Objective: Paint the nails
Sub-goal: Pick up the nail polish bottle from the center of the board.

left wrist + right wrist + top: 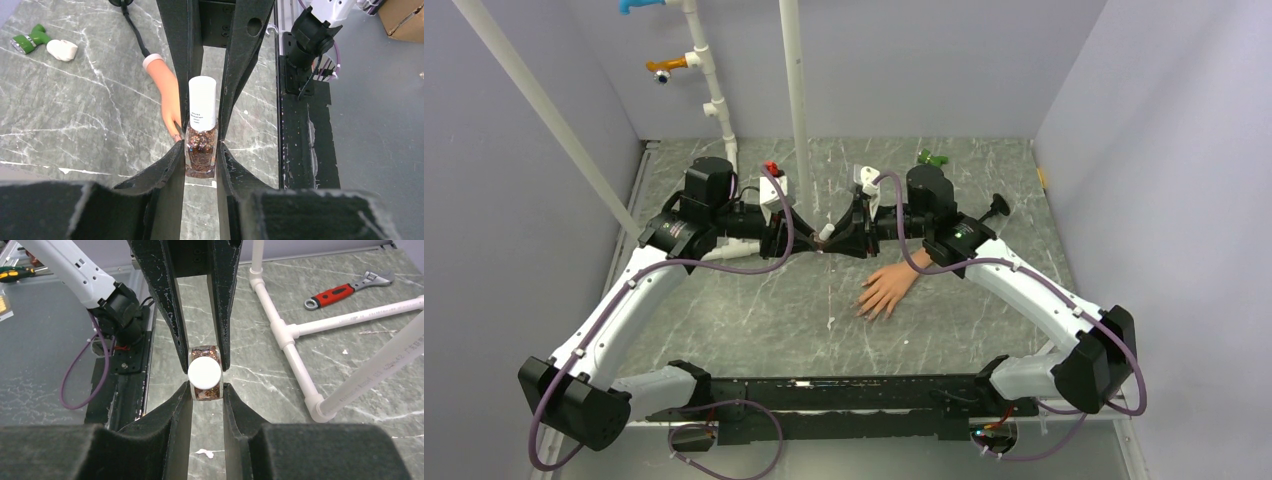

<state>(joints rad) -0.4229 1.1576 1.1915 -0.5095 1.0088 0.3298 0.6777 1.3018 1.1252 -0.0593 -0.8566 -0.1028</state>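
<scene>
- Right, the left gripper [202,146] is clamped tight on the glass of a glittery brown nail polish bottle [202,127].
- The right gripper [206,386] comes in from the opposite side, jaws narrow, pinching the same bottle at its white-capped end.
- Both claws meet nose to nose over the far middle of the grey marbled table [754,320].
- Nearer and to the right, clear of both claws, the mannequin hand [889,288] lies flat, fingers spread toward the near left, wrist stub under the right arm.
- Its nails [867,312] sit at those fingertips, too small to judge any paint.
- Farther out: a white pipe frame [285,330], a red-handled wrench [340,290] beside it, and a green object [932,158] far right.
</scene>
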